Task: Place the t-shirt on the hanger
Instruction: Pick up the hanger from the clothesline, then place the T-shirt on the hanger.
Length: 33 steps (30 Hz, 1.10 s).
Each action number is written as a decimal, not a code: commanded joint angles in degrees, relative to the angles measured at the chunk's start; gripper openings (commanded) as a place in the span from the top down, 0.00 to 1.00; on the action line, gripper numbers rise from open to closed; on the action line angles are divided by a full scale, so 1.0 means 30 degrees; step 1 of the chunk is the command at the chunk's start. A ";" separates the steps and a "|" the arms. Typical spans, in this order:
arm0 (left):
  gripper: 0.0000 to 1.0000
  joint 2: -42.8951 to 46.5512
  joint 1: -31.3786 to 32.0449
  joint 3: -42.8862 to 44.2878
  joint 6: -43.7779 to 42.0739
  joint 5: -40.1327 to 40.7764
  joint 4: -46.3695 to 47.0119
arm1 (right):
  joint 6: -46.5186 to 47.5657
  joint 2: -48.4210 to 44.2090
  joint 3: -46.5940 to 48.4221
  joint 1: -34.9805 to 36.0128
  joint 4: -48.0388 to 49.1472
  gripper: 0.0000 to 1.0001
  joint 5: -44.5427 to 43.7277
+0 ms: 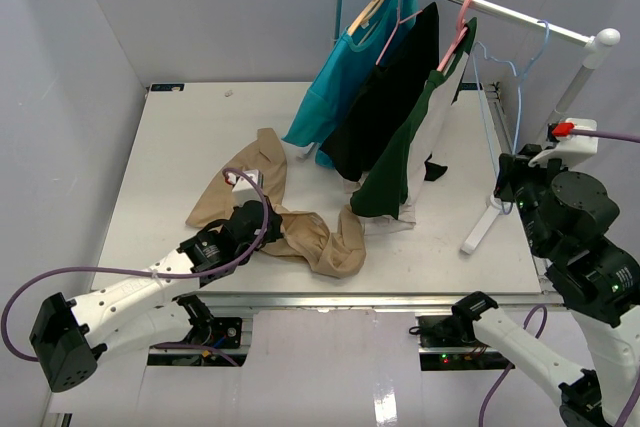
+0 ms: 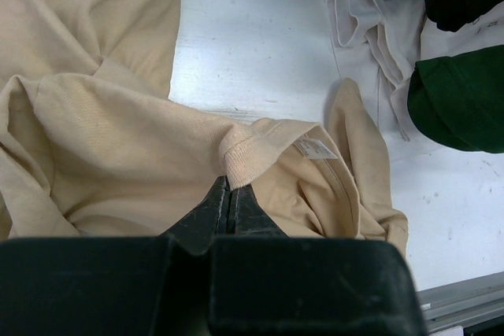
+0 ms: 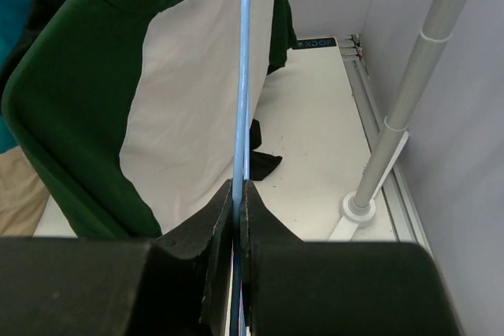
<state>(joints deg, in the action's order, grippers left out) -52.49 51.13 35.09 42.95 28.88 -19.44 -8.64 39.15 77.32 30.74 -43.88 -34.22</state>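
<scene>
Though the left gripper (image 2: 229,188) pinches the crumpled tan fabric t-shirt (image 1: 320,237) by its collar below the white metal rail (image 1: 500,10), and the right gripper (image 3: 239,194) clamps the thin light-blue wire hanger (image 3: 244,76) hooked on that rail, threading is not yet begun.

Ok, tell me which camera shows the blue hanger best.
The top external view: the hanger appears nearly whole there, hooked on the rail beside the green shirt. The right wrist view shows only a straight stretch of it, clamped in the shut right pincer. The left wrist view does not show it.
</scene>
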 commanded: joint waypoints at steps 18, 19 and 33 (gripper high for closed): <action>1.00 0.0868 0.0006 0.0431 0.0771 0.0011 -0.0133 | 0.0906 -0.1235 0.3871 -0.0556 0.2894 0.92 1.0415; 1.00 0.0807 -0.0002 0.0383 0.0779 0.0002 -0.0004 | 0.0910 -0.0852 0.4118 -0.0596 0.2800 0.92 1.1185; 1.00 -0.1292 -0.1830 0.1838 0.0106 -0.1923 0.0368 | -0.0633 -0.2910 -0.6666 -0.0873 0.4891 0.92 2.0870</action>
<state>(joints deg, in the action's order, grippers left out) -55.45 47.98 37.42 44.31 26.35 -19.48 -9.07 34.30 64.57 28.34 -32.24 17.78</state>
